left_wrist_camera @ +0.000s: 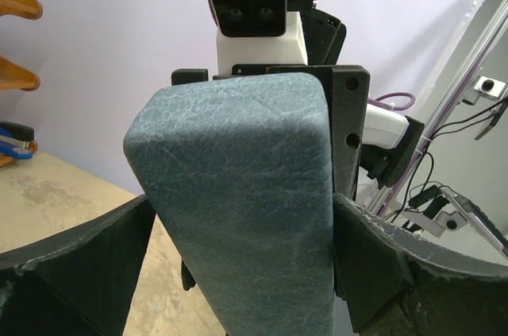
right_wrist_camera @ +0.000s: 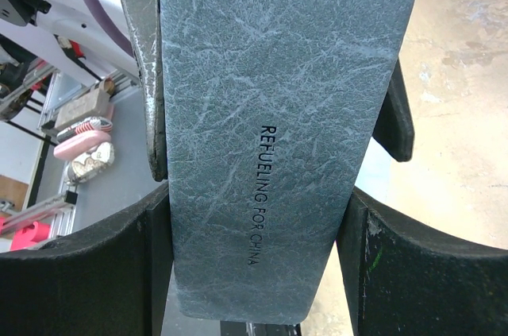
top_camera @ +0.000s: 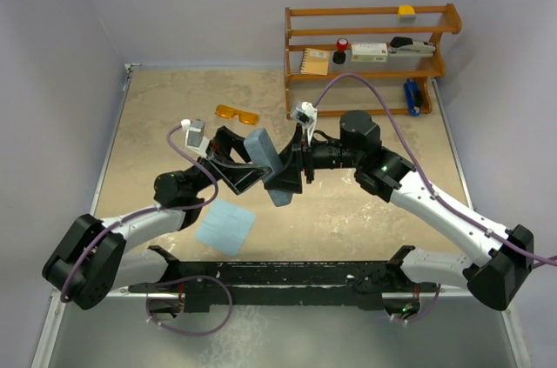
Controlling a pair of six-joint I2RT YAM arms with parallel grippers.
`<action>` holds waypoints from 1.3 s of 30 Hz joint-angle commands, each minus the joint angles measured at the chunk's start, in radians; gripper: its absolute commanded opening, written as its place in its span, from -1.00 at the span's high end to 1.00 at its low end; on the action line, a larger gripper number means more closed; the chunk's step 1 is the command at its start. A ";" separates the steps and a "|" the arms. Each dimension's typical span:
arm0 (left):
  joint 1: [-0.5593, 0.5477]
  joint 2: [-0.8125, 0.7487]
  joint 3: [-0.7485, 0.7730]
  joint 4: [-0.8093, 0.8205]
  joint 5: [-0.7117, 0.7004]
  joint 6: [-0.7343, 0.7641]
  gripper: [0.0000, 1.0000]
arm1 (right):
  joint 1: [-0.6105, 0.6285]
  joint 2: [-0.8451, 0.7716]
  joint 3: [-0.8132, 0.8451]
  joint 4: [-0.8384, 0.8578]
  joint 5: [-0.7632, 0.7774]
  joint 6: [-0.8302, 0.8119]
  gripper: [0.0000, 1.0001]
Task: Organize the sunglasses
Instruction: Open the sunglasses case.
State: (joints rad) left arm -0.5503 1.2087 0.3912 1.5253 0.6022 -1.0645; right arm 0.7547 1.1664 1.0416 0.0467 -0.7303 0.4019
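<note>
Above table centre: right claw (right_wrist_camera: 250, 260) clamps closed blue-grey case (top_camera: 264, 152) between wide-set jaws. Left claw (left_wrist_camera: 242, 272) flanks same case, grip unclear. Sunglasses (top_camera: 238, 113) lie on table beyond left claw, long axis roughly crosswise. Left arm nearer.

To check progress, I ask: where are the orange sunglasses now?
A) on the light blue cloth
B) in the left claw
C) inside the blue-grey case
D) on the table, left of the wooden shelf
D: the sunglasses lie on the table beside the wooden shelf, apart from the raised case.
</note>
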 commanded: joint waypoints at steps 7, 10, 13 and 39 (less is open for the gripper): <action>0.003 -0.024 0.031 0.195 -0.010 -0.012 -0.91 | 0.012 -0.008 0.047 0.117 -0.064 0.034 1.00; 0.003 -0.019 0.032 0.196 -0.008 -0.013 -0.91 | 0.017 -0.005 0.049 0.115 -0.066 0.034 1.00; 0.003 -0.017 0.037 0.196 -0.005 -0.014 -0.90 | 0.020 -0.002 0.046 0.106 -0.066 0.027 1.00; -0.004 -0.034 0.015 0.196 0.018 -0.008 0.83 | 0.019 -0.064 0.056 0.063 -0.005 0.002 1.00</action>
State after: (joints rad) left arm -0.5587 1.1980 0.4194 1.5272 0.6285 -1.1038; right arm 0.7715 1.1591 1.0412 0.0704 -0.7254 0.4076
